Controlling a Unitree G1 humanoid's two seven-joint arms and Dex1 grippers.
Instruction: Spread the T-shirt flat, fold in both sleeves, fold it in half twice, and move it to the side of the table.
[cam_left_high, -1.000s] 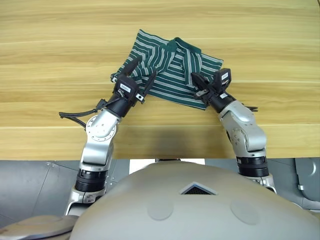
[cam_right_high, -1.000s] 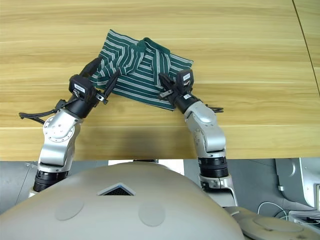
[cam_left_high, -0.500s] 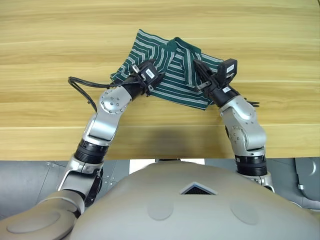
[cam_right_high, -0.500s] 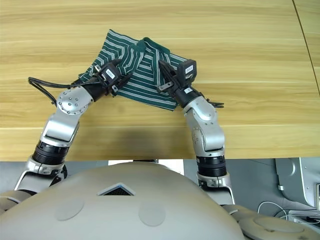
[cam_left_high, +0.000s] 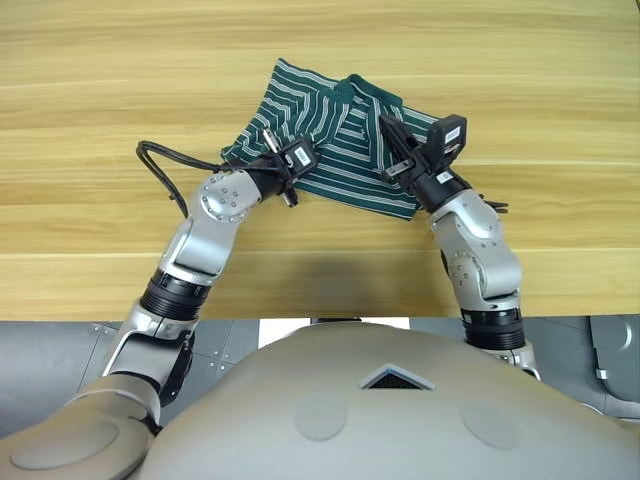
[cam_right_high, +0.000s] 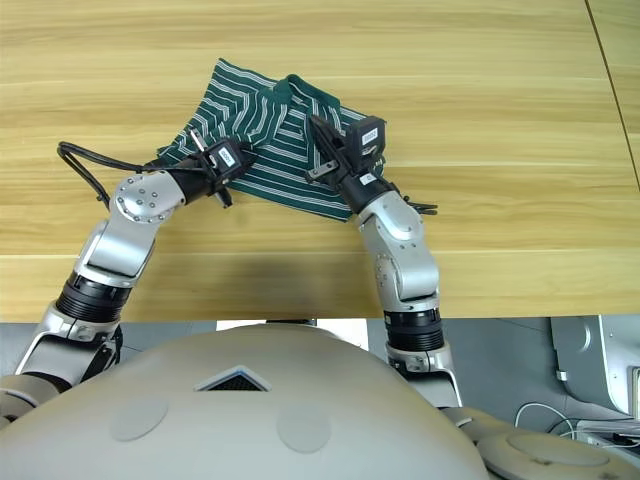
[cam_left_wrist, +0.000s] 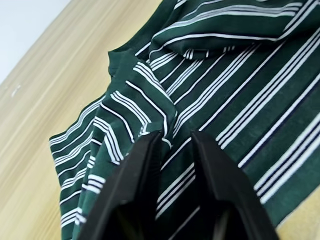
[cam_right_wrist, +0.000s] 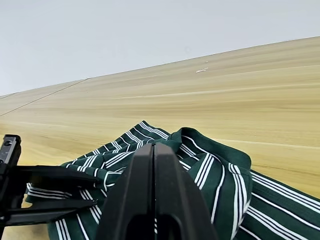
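The dark green T-shirt (cam_left_high: 345, 120) with white stripes lies crumpled on the wooden table (cam_left_high: 120, 80), collar toward the far side. My left gripper (cam_left_high: 310, 160) lies low on the shirt's left part. In the left wrist view its fingers (cam_left_wrist: 145, 165) stand close together with a ridge of striped cloth in the narrow gap, so the left gripper (cam_left_wrist: 176, 137) is slightly open at the fabric. My right gripper (cam_left_high: 388, 125) is shut and points away from me over the shirt's right half, near the collar. The right wrist view shows its tips (cam_right_wrist: 155, 146) pressed together with no cloth seen between them.
A black cable (cam_left_high: 160, 165) loops out from the left forearm over the table. Bare wood lies to the left, right and far side of the shirt. The table's near edge (cam_left_high: 320, 318) runs below both arms, and its right edge (cam_right_high: 610, 80) shows at the far right.
The left elbow swung outward, and its gripper went from wide open and upright to lying low with fingers nearly together on the cloth. The right gripper tilted up and shifted left over the shirt.
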